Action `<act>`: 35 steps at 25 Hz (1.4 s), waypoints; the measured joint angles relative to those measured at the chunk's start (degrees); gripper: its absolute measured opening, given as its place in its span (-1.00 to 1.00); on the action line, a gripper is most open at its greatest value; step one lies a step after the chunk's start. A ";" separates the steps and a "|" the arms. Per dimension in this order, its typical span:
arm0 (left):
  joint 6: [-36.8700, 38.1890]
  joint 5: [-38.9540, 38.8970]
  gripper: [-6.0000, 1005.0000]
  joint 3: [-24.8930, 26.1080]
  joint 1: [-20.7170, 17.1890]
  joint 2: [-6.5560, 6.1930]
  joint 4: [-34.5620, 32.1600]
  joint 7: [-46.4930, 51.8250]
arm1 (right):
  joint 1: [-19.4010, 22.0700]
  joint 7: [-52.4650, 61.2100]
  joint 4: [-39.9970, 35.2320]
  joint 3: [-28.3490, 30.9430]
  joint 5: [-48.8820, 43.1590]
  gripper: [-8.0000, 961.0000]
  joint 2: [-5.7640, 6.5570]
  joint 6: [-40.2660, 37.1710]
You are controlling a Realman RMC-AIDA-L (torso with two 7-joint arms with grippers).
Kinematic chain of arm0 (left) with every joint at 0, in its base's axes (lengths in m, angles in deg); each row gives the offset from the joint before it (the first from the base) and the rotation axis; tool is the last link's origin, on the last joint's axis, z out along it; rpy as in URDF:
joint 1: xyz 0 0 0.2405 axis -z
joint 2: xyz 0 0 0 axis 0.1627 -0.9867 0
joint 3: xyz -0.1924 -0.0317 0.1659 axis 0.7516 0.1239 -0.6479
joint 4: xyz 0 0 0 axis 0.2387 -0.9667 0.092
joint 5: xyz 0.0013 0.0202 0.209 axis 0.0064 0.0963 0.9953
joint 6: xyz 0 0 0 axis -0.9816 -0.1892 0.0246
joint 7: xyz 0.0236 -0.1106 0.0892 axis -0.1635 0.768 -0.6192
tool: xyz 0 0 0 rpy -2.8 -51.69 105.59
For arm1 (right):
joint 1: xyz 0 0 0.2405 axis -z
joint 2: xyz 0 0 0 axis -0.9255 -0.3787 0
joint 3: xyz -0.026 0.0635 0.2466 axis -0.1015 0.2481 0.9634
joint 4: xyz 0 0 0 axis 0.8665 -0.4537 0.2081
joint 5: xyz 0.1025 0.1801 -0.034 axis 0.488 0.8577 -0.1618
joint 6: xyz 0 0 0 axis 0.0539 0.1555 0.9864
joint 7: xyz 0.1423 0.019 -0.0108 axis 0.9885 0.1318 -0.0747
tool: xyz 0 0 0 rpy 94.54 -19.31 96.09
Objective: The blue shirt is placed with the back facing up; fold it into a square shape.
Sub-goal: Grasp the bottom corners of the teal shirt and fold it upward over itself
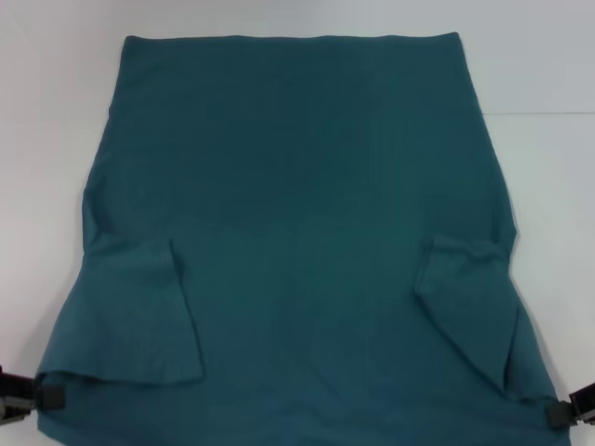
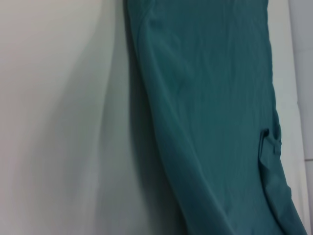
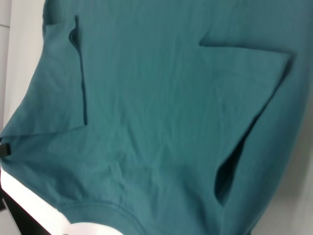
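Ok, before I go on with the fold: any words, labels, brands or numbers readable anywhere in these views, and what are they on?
None can be read in any view.
The blue shirt shows only plain fabric on the side facing up: no print, tag or label.
The white table carries no marks.
The left gripper and right gripper sit at the shirt's near corners; no lettering shows on them.

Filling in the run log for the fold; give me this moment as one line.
stage: fold under way | blue shirt: near end lifted off white table, both sleeves folded inward | left gripper: at near-left corner | right gripper: at near-right corner
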 joint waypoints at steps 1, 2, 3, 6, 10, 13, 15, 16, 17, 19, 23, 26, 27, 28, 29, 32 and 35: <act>0.36 0.32 -0.94 -0.09 -0.13 0.05 -0.12 0.02 | 0.21 -0.02 -0.24 0.04 -0.11 -0.85 -0.01 -0.14; 0.68 0.71 -0.94 -0.16 -0.19 0.09 -0.18 0.00 | 0.38 -0.03 -0.47 0.12 -0.18 -0.84 0.03 -0.20; 1.03 1.21 -0.94 -0.26 -0.22 0.14 -0.21 -0.08 | 0.50 -0.12 -0.55 0.37 -0.20 -0.84 0.12 -0.20; 0.84 2.02 -0.94 -0.66 0.04 0.22 0.08 -0.37 | 0.62 -0.72 -0.72 1.66 0.18 -0.84 0.39 0.35; -0.92 1.73 -0.94 -1.07 2.43 -0.06 0.98 -0.52 | -0.43 -2.04 -0.76 3.60 2.23 -0.83 0.45 2.06; -3.95 1.56 -0.94 -0.79 6.33 -0.75 4.24 -0.14 | -1.82 -2.13 -0.39 3.85 5.22 -0.83 0.46 4.81; -7.71 1.74 -0.94 -1.05 9.64 -1.36 7.67 0.59 | -2.79 -1.73 -0.09 3.89 6.86 -0.82 0.29 7.25; -9.60 1.83 -0.94 -1.19 11.07 -1.61 9.11 1.09 | -3.31 -1.58 -0.05 3.90 7.67 -0.82 0.08 8.49; -11.75 1.97 -0.94 -1.32 12.62 -1.79 10.36 1.86 | -3.66 -1.48 -0.04 3.91 8.54 -0.82 -0.11 9.68; -15.96 2.04 -0.94 -1.65 15.11 -1.91 11.69 3.81 | -4.28 -1.40 -0.04 3.92 10.27 -0.81 -0.50 11.46; -22.31 2.05 -0.94 -2.74 18.33 -2.06 12.01 7.11 | -5.22 -1.05 -0.04 3.84 13.15 -0.81 -0.85 16.33; -27.22 2.03 -0.94 -5.71 20.26 -2.50 12.44 9.71 | -6.55 -0.04 -0.03 3.36 13.54 -0.80 -1.02 21.01; -28.58 2.00 -0.94 -6.65 20.83 -2.64 12.66 10.29 | -6.97 0.35 -0.03 3.28 13.50 -0.80 -1.05 22.20; -29.97 1.99 -0.94 -7.41 21.55 -2.71 13.02 10.65 | -7.49 0.75 -0.02 3.20 13.43 -0.80 -1.05 23.61; -31.44 1.98 -0.94 -8.26 22.44 -2.75 13.52 10.95 | -8.06 1.03 -0.02 3.16 13.41 -0.80 -1.01 24.98; -36.80 2.13 -0.94 -11.52 25.16 -2.74 15.07 11.86 | -9.72 1.62 0.04 2.77 13.37 -0.79 -0.95 29.28; -43.57 2.13 -0.94 -16.16 27.01 -1.87 15.82 13.47 | -11.39 1.36 0.88 1.09 13.47 -0.79 -1.27 35.20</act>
